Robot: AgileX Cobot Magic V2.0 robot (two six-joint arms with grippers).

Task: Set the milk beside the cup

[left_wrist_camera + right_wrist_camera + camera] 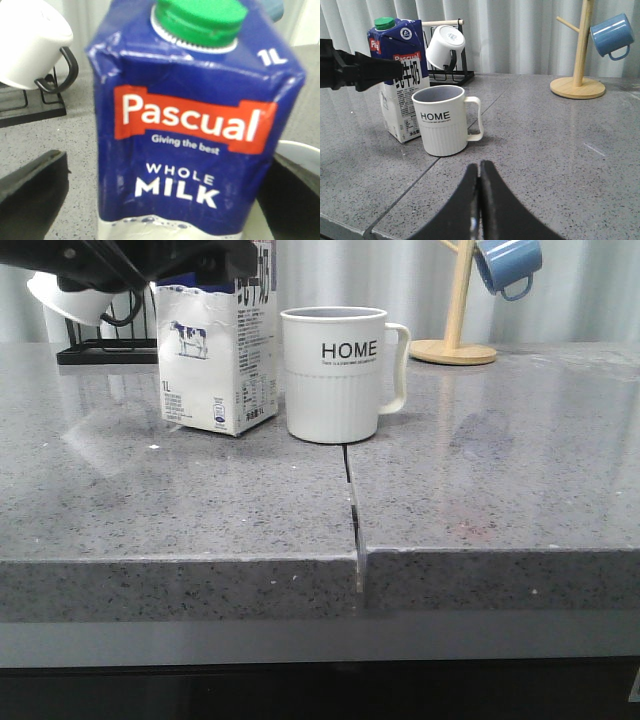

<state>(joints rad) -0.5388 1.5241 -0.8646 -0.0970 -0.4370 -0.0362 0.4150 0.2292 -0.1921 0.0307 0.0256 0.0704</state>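
Note:
The milk (215, 360) stands upright on the grey counter, just left of the cup (335, 375), with a narrow gap between them. The cup is off-white, reads "HOME", and its handle points right. My left gripper (170, 270) is at the carton's top, open, with one finger on each side of the milk (190, 150); bare counter shows between one finger (30, 195) and the carton. In the right wrist view the milk (402, 100) and cup (442, 122) stand side by side. My right gripper (480, 167) hovers high over the counter in front of the cup, shut and empty.
Behind the milk a black wire rack (105, 350) holds a white mug (70, 295). A wooden mug tree (455, 340) with a blue mug (508, 265) stands at the back right. A seam (350, 490) runs from under the cup to the counter's front edge.

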